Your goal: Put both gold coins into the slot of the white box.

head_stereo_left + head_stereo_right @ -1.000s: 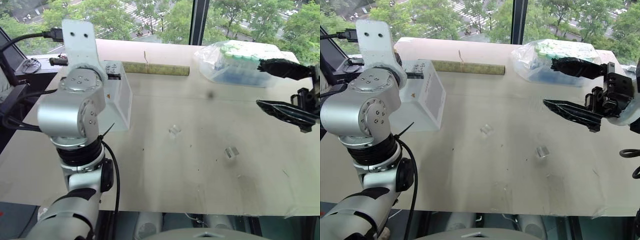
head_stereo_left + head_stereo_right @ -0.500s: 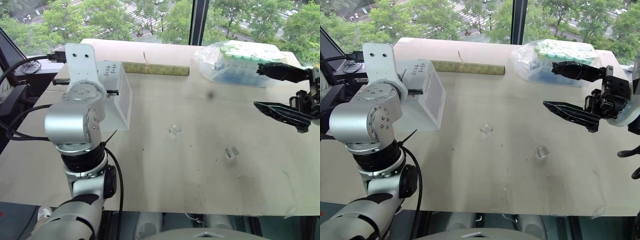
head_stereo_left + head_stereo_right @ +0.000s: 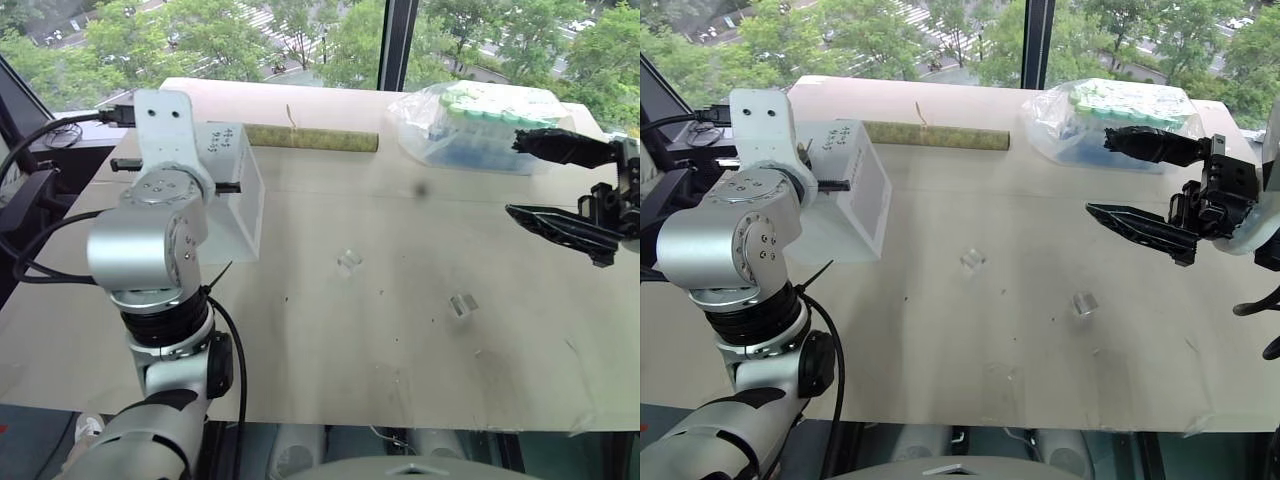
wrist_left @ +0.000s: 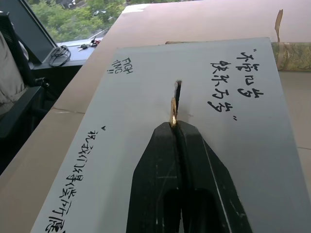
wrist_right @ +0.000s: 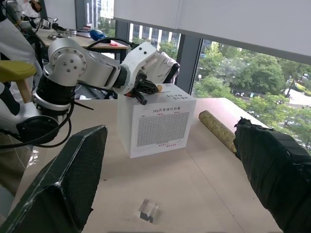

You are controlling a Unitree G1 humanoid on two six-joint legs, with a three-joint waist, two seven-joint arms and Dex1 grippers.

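Coin (image 4: 173, 112): a small, flat, shiny gold metal disc, pinched edge-on in the tips of the left gripper (image 4: 173, 127), whose two black fingers are closed tight on it. It sits just above the near end of the slot (image 4: 177, 93), a short dark slit in the top face of the white cardboard box (image 4: 146, 121) w/ black handwriting either side. Can't tell if the coin's edge is touching the box top yet.

Judgement: this is the insert step for this coin. To do it well, keep the disc's plane parallel w/ the slit, nudge fwd along the slit so the coin is over the middle, not the end, then lower till the edge is inside before letting go. Release early and it prob. skids off across the box top.

Right gripper (image 3: 1145, 186) hangs well apart from the box, over the far side of the tan tabletop (image 3: 400, 330), black fingers spread wide, holding nothing. Two small clear plastic holders (image 3: 348, 262) (image 3: 463, 303) lie on the table between box and right gripper. No second coin made out.
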